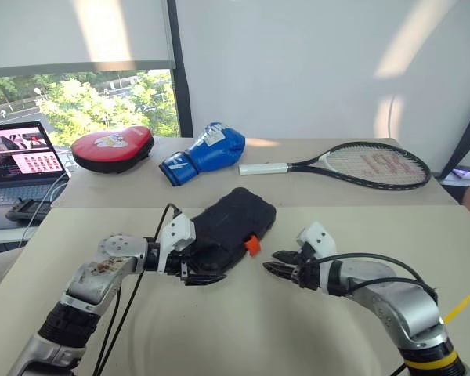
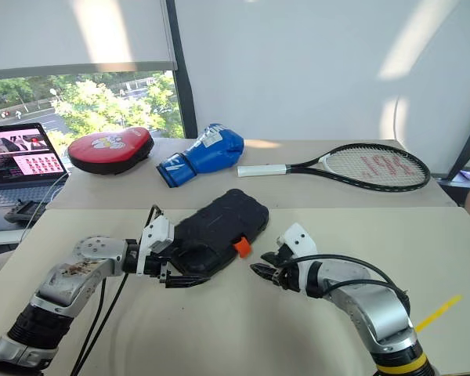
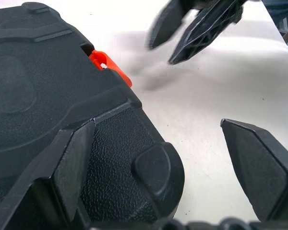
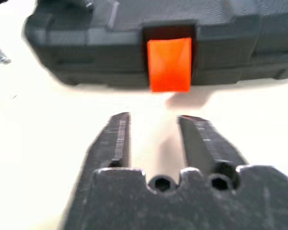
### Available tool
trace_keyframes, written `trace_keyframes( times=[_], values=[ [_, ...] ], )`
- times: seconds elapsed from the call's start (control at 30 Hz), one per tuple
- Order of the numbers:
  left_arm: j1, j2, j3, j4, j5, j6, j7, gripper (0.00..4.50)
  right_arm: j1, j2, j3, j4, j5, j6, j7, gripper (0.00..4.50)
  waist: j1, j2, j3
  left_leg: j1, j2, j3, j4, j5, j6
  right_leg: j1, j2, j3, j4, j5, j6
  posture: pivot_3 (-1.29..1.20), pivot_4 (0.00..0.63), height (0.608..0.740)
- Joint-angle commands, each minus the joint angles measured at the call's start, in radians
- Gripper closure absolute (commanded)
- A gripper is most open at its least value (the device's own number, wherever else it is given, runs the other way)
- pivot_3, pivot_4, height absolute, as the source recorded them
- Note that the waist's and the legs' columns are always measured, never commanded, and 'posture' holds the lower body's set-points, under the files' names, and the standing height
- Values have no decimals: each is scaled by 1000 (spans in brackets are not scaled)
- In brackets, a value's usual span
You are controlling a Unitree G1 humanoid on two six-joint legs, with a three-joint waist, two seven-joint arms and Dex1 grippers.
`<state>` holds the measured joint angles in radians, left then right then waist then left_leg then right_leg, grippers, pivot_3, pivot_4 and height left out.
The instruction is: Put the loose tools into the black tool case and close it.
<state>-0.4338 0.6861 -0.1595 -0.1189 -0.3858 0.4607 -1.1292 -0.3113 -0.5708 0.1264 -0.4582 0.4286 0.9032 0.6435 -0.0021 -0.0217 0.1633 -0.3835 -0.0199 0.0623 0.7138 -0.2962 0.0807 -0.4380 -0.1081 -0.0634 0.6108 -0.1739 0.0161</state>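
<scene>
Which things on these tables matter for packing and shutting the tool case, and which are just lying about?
Part of the job:
- black tool case, lid down
- its orange latch
- left hand, open at the case's near corner
- right hand, empty, facing the latch

Lying about:
- laptop
- red punch pad
- blue boxing glove
- tennis racket

Bright window daylight, sun streaks on the wall [image 1: 313,70], soft tabletop shadows, perhaps motion-blurred right wrist view.
</scene>
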Motion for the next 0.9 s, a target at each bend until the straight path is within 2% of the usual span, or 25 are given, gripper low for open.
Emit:
trace_keyframes(
  times=[0.03, 0.07, 0.3, 0.43, 0.53, 0.63, 0.77, 0.9],
  values=[
    [15, 11, -13, 30, 28, 11, 2, 0, -106, 3, 74, 100, -66, -28, 2, 4153, -2, 0, 0, 0, 0, 0, 0, 0, 0, 0, 0, 0, 0, 0, 0, 0, 150, 740],
    [15, 11, -12, 31, 29, 10, 3, 0, -143, 10, 99, 145, -86, -40, 8, 4445, -1, 0, 0, 0, 0, 0, 0, 1, -1, 0, 0, 0, 0, 0, 0, 0, 150, 740],
    [21, 7, -12, 25, 31, 11, 8, 0, -392, 130, 207, 482, -193, -162, 55, 4445, -5, 0, 0, -1, 0, 0, 0, 4, -5, -1, 1, -1, 0, 1, -2, 0, 150, 740],
    [31, 6, -11, 15, 29, 16, 12, 0, -457, 176, 233, 570, -224, -206, 97, 4445, -15, 0, 0, -2, 0, 0, -1, 6, -8, -2, 1, -1, 1, 1, -3, 0, 150, 740],
    [40, 2, -10, 9, 26, 19, 18, 0, -450, 187, 236, 584, -241, -239, 121, 4445, -17, 0, 0, -2, 0, 0, -1, 6, -8, -2, 1, -1, 1, 1, -3, 0, 150, 740],
    [59, -14, 19, -3, 9, 2, 37, 0, -347, 152, 178, 426, -213, -238, 117, 4445, -14, 0, 0, -1, 0, 0, -2, 6, -8, -2, 1, -1, 1, 1, -3, 0, 150, 740],
    [97, -14, 60, -32, -15, 8, 50, 0, -179, 124, 23, 170, -128, -167, 74, 4445, -11, 0, 0, -4, 1, -1, -3, 6, -9, -4, 0, -1, 0, 1, -2, 0, 150, 740],
    [112, -14, 56, -26, -5, 12, 62, 0, -124, 127, -22, 110, -108, -111, 23, 4445, -13, 0, 0, -2, 0, 0, -2, 5, -9, -3, -1, -1, -1, 1, -2, 0, 150, 740]
  ],
)
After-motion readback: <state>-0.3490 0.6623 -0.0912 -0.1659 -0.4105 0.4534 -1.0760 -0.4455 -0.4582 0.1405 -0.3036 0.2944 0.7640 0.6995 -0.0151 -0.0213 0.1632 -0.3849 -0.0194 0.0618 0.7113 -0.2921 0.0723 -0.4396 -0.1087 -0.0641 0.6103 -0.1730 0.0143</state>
